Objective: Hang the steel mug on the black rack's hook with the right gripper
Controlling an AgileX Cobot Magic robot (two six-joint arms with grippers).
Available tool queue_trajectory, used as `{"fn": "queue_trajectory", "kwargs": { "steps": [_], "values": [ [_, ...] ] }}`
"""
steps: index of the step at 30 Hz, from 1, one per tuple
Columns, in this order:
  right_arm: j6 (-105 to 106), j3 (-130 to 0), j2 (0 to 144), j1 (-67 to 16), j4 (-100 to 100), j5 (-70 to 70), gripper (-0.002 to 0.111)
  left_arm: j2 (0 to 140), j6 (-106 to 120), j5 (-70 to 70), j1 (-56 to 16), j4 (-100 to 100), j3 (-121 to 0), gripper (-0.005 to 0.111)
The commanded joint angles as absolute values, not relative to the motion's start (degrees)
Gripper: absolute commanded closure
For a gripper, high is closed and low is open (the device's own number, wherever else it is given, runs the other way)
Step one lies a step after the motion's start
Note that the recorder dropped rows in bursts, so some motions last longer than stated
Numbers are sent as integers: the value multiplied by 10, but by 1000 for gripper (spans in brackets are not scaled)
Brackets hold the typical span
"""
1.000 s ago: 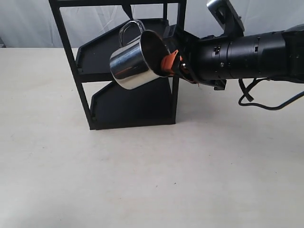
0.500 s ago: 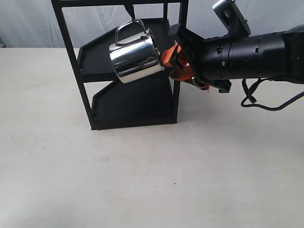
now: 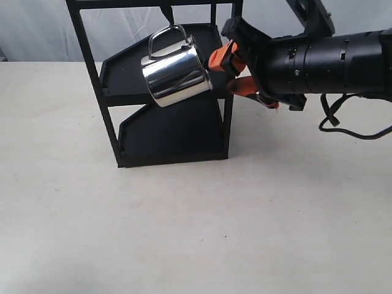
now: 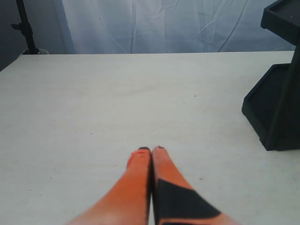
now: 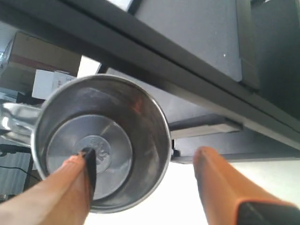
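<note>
Mirror-bright polished metal on the steel mug [image 3: 176,72], matt black on the black rack [image 3: 165,131], smooth orange pads on the right gripper [image 3: 229,72], pale matt worktop [image 3: 196,226].

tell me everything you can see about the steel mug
The steel mug is a shiny, mirror-sided cylinder with a thin looped wire handle. It hangs tilted off the table, handle uppermost at the hook under the black rack top bar, mouth facing the right hand. The right wrist view shows its empty inside and flat base. The hand's fingers are spread, one at the mouth, seemingly not gripping.
</note>
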State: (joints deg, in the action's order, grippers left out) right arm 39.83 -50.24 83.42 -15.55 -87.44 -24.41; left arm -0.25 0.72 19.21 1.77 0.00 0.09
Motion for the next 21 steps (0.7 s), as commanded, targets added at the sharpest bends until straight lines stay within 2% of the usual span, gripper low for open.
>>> {"fn": "queue_trajectory", "kwargs": {
  "steps": [1,4,6,9,12,17,21],
  "values": [
    [369,-501,799,-153,-820,-220,48,0,5,188,15,0,0,107],
    [312,-501,777,-153,-743,-216,50,0,5,188,15,0,0,107],
    [277,-501,758,-153,-687,-226,56,0,5,188,15,0,0,107],
    [249,-501,720,-153,-603,-270,79,0,5,188,15,0,0,107],
    [249,-501,673,-154,-565,-361,108,0,5,188,15,0,0,107],
    [249,-501,621,-154,-568,-497,108,0,5,188,15,0,0,107],
    [249,-501,596,-154,-568,-521,108,0,5,188,15,0,0,107]
  ]
}}
